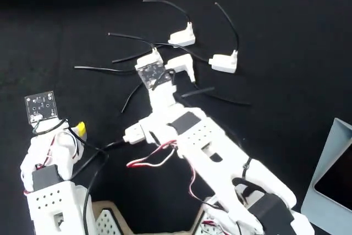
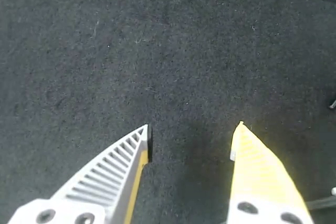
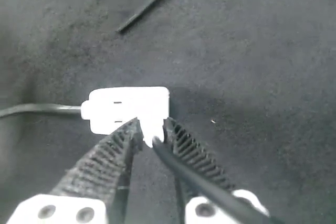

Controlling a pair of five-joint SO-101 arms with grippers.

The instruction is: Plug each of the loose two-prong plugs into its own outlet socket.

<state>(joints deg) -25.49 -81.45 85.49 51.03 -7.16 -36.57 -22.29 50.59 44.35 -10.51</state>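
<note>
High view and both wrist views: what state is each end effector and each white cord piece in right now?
Left end effector: open, empty, over bare black cloth.
Right end effector: shut on the edge of the white plug.
White plug: lying on the cloth, gripped, plugged into its socket.
Far connector: lying on the cloth, plug and socket joined.
Side connector: lying on the cloth, plug and socket joined.
Near connector: lying on the cloth, plug and socket joined.
</note>
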